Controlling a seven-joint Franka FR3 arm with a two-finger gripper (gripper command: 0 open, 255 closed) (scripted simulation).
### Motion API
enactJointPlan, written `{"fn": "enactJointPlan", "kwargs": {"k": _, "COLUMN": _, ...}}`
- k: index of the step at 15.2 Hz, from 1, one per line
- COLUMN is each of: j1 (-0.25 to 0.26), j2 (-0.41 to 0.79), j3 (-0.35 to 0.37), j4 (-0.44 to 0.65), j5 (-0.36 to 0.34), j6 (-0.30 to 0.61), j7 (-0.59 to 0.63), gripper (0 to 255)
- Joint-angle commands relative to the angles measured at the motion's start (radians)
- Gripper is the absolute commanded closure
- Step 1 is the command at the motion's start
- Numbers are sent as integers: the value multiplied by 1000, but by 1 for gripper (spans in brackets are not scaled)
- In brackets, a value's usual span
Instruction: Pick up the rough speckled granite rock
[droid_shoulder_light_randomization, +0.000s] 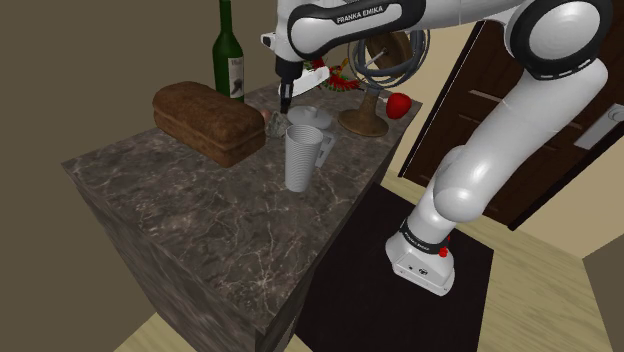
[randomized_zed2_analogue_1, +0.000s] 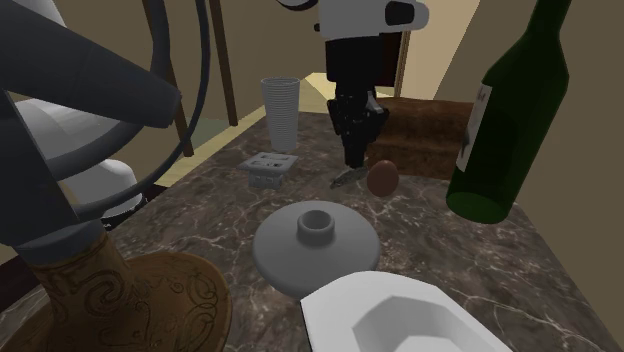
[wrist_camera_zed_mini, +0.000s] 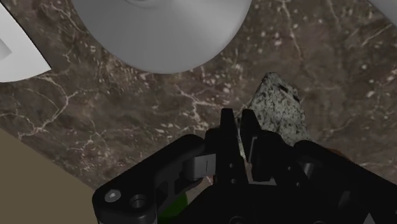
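Observation:
The speckled grey granite rock (wrist_camera_zed_mini: 280, 105) lies low over the dark marble counter (droid_shoulder_light_randomization: 200, 225), beside the brown loaf (droid_shoulder_light_randomization: 208, 120). My black gripper (wrist_camera_zed_mini: 240, 122) comes straight down on it. Its two fingers stand very close together, with a pale edge of the rock pinched between them and the rest of the rock sticking out beside one finger. In the shoulder view the gripper (droid_shoulder_light_randomization: 286, 102) hangs just above the rock (droid_shoulder_light_randomization: 277, 124). From the second exterior view the gripper (randomized_zed2_analogue_1: 355, 158) has a grey sliver of the rock (randomized_zed2_analogue_1: 345, 179) under its tips.
A green wine bottle (randomized_zed2_analogue_1: 510, 120), a small brown rounded thing (randomized_zed2_analogue_1: 382, 177), a grey domed disc (randomized_zed2_analogue_1: 315, 240), a white square piece (randomized_zed2_analogue_1: 270, 168) and a stack of cups (droid_shoulder_light_randomization: 303, 155) crowd around. A white dish (randomized_zed2_analogue_1: 400, 315) and a wooden-footed stand (droid_shoulder_light_randomization: 363, 120) lie farther off.

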Motion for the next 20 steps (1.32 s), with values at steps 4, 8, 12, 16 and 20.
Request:
{"fn": "enactJointPlan", "kwargs": {"k": 4, "j1": 0, "j2": 0, "j3": 0, "j4": 0, "j5": 0, "j6": 1, "j7": 0, "gripper": 255}}
{"fn": "enactJointPlan", "kwargs": {"k": 8, "j1": 1, "j2": -7, "j3": 1, "j4": 21, "j5": 2, "j6": -27, "j7": -2, "gripper": 255}}
{"fn": "enactJointPlan", "kwargs": {"k": 12, "j1": 1, "j2": -16, "j3": 1, "j4": 64, "j5": 5, "j6": -81, "j7": -7, "gripper": 255}}
{"fn": "enactJointPlan", "kwargs": {"k": 16, "j1": 2, "j2": -23, "j3": 1, "j4": 111, "j5": 7, "j6": -134, "j7": -12, "gripper": 255}}
{"fn": "enactJointPlan", "kwargs": {"k": 20, "j1": 2, "j2": -26, "j3": 1, "j4": 162, "j5": 9, "j6": -187, "j7": -17, "gripper": 255}}
